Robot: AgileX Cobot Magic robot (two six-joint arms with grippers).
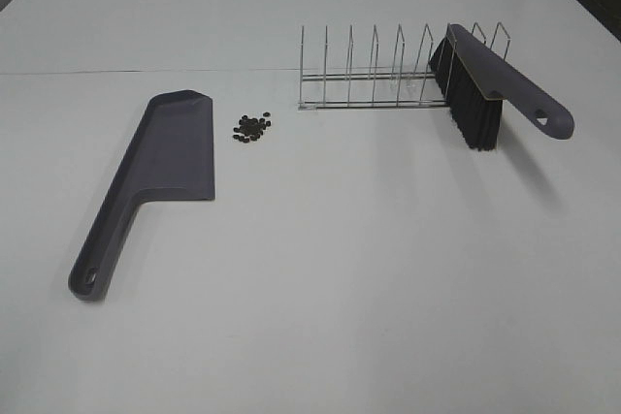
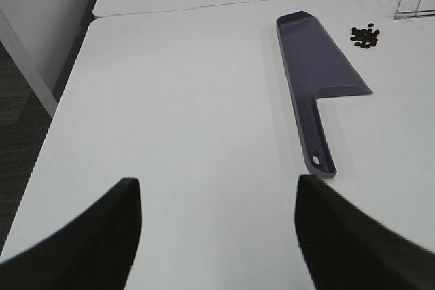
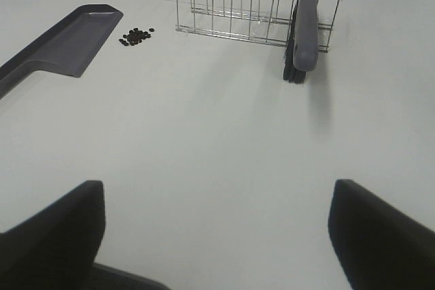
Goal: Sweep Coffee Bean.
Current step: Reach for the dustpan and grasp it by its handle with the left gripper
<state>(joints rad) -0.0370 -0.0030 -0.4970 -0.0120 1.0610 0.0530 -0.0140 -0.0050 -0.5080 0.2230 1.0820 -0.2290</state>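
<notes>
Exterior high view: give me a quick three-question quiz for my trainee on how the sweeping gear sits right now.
1. True or false: the brush lies flat on the table, away from the wire rack.
2. The coffee beans lie: A) inside the dustpan; B) on the table between dustpan and wire rack; C) under the brush bristles.
3. Fill in: the left pincer and the right pincer both stand ____, holding nothing.

Key: 1 false, it is propped in the rack; 2 B; 3 open.
</notes>
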